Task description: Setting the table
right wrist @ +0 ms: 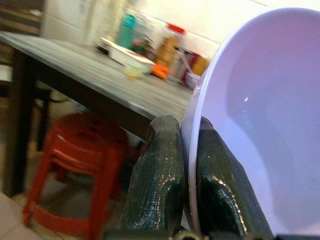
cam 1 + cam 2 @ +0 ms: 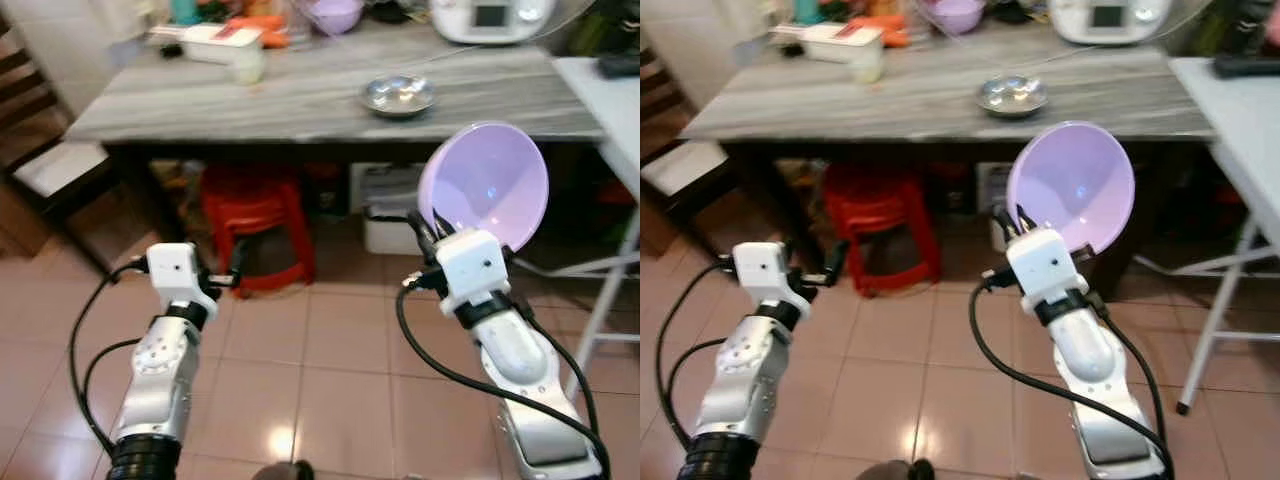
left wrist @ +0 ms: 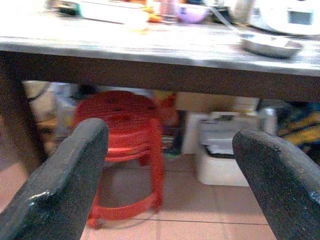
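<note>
The right gripper point(image 1: 186, 170) pinches the thin rim of a smooth, round lilac plastic bowl point(image 2: 487, 187), held tilted in the air near the grey wood-grain bench point(image 2: 300, 95). The left gripper point(image 3: 170, 165), fingers apart, faces a red ribbed plastic stool point(image 2: 255, 225) under the bench, where a shiny metal dish point(image 2: 398, 95) sits.

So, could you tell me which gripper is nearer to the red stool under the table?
Left. The left gripper, open, hangs just in front of the red stool; the right gripper is off to the stool's right, pinching the purple bowl.

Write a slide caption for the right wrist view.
Right tool pinches the purple bowl by its rim, facing the table.
</note>
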Motion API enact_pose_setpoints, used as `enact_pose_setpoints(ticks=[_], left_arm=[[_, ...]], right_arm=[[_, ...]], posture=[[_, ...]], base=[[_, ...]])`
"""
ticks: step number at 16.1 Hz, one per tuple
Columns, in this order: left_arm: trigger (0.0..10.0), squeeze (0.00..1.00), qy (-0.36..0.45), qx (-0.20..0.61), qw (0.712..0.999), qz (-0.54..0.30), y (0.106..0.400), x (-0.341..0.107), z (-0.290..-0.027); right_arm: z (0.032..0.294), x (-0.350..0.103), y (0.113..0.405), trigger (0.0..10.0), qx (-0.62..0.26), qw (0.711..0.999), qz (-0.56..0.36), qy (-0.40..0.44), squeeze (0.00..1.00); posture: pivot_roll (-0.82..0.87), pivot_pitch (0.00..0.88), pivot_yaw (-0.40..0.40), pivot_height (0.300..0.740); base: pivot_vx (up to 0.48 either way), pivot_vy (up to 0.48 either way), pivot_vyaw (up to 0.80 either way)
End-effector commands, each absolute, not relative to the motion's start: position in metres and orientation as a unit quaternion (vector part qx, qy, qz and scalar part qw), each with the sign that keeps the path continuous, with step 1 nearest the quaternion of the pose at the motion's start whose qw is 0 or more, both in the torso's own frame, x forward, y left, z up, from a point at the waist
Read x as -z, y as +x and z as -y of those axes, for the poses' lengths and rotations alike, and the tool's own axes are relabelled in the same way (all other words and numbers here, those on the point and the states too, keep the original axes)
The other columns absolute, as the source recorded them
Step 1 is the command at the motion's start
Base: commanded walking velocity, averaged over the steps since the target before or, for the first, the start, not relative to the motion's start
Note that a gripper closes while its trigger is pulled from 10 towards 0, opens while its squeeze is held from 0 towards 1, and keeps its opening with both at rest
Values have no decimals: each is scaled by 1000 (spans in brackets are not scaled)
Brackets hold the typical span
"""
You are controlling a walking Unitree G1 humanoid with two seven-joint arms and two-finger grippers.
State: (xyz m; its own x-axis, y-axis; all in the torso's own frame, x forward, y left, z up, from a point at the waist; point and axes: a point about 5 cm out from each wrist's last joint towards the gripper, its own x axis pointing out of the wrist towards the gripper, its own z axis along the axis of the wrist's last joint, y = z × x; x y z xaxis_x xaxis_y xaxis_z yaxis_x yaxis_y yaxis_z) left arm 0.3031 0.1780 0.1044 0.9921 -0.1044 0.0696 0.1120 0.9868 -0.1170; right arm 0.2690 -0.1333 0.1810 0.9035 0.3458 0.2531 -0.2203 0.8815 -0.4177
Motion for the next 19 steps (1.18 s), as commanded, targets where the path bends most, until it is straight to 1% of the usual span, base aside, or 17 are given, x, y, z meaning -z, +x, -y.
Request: enact_pose_setpoints(ticks=[1, 3, 7, 13, 19], left_arm=[[10000, 0, -51, 54, 996, 43, 301, -108, -179], [10000, 0, -54, 60, 996, 43, 299, -107, -178], [10000, 0, -62, 76, 994, 45, 300, -108, -173], [10000, 0, -70, 80, 993, 48, 299, -109, -170], [10000, 0, -74, 86, 992, 51, 301, -112, -166]], right_arm=[[133, -187, 267, 10000, -151, 953, 176, -194, 0], [132, -186, 265, 10000, -153, 953, 174, -193, 0], [129, -184, 264, 10000, -155, 954, 174, -189, 0], [129, -186, 266, 10000, -153, 954, 177, -189, 0], [129, -186, 267, 10000, -148, 956, 175, -185, 0]], posture=[[-109, 124, 85, 740], [-113, 119, 84, 740], [-114, 116, 90, 740], [-113, 122, 88, 740], [-116, 122, 92, 740]], base=[[0, 0, 0], [126, 0, 0], [314, 0, 534], [372, 0, 435], [400, 0, 0]])
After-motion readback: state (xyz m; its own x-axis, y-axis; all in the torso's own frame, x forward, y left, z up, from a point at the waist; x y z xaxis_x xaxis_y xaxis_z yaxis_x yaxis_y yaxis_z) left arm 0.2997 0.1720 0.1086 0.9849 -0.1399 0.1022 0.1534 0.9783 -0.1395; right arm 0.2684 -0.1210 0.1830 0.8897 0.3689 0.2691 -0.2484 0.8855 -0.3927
